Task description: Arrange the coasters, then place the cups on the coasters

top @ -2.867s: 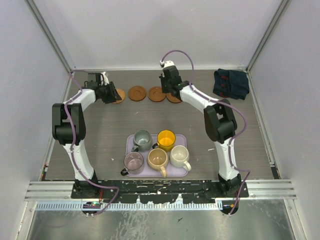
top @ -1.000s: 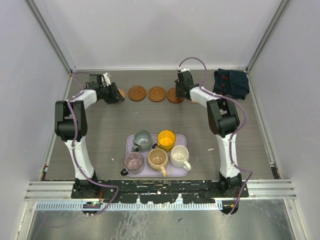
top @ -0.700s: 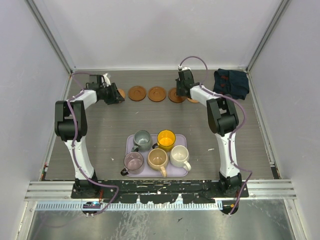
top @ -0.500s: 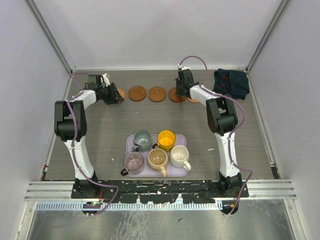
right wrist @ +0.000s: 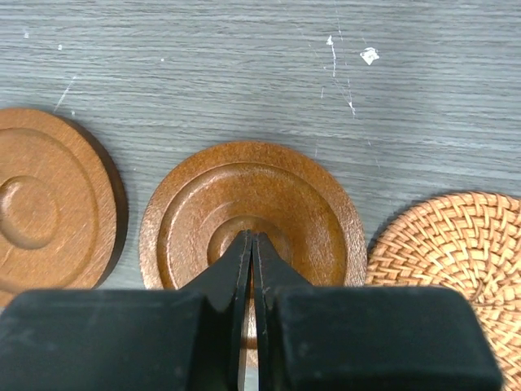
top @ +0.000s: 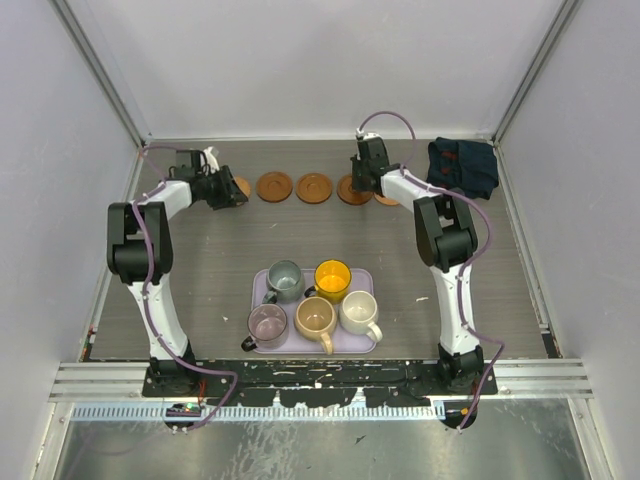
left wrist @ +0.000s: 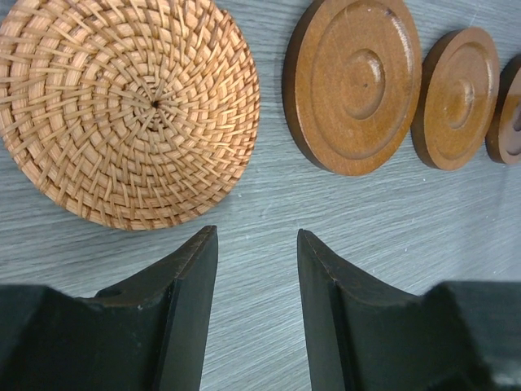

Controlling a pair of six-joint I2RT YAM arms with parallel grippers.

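Five coasters (top: 313,188) lie in one row along the far side of the table (top: 200,270), well apart from the cups (top: 316,318): a woven disc at each end and three wooden ones between. Your left gripper (left wrist: 256,273) hangs low on the near side of the left woven coaster (left wrist: 130,106). Its jaws are partly apart with only bare tabletop between them, so it holds nothing. You can see the left wooden coaster (left wrist: 354,81) just beside that woven one, not touching it. Your right gripper (right wrist: 251,248) has its jaws pressed together, the tips over the centre ring of the right wooden coaster (right wrist: 252,216); you cannot tell whether they touch the wood. The right woven coaster (right wrist: 452,261) sits just beside that disc, on its right. All five cups stand upright on the lavender tray (top: 367,282) near your arm bases, two in the back row and three in the front. Off in the far right corner lies a dark cloth (top: 462,167)
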